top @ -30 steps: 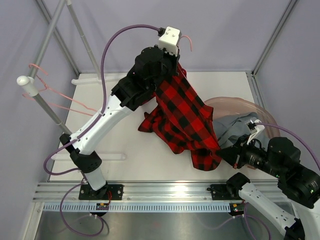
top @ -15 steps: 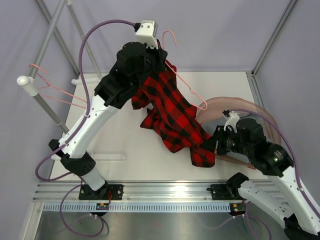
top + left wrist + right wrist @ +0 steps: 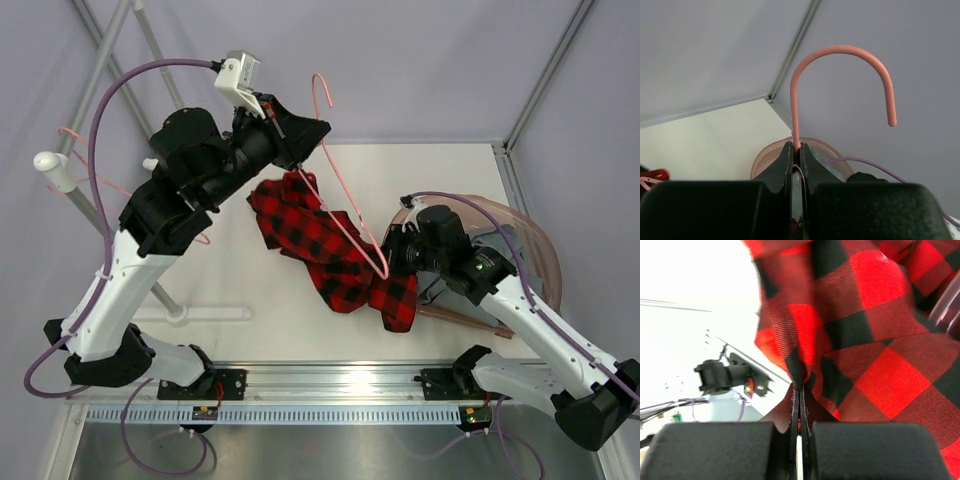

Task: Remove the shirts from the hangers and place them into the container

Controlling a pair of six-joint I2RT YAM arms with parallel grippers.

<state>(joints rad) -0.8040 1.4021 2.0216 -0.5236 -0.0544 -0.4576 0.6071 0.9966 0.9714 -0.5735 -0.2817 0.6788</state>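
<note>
My left gripper [image 3: 315, 132] is raised over the back of the table, shut on the neck of a pink wire hanger [image 3: 342, 215]; the left wrist view shows the fingers [image 3: 785, 160] pinching the wire just under its hook [image 3: 840, 49]. The red-and-black plaid shirt [image 3: 325, 250] hangs bunched along the hanger's lower arm. My right gripper [image 3: 393, 257] is shut on the shirt's lower folds, and plaid cloth [image 3: 865, 340] fills its wrist view. The round pinkish container [image 3: 535, 240] stands at the right, behind the right arm, with grey fabric [image 3: 497, 243] inside.
Grey rail poles [image 3: 100, 75] cross at the back left, one ending in a white knob [image 3: 53, 168]. More pink hangers [image 3: 78, 137] hang on that rail. The arm bases sit on a metal track [image 3: 320, 385] along the near edge.
The left arm has swung left with the hanger, pulling the plaid shirt toward the middle of the table. The right gripper has moved down and left from beside the container, still on the shirt.
</note>
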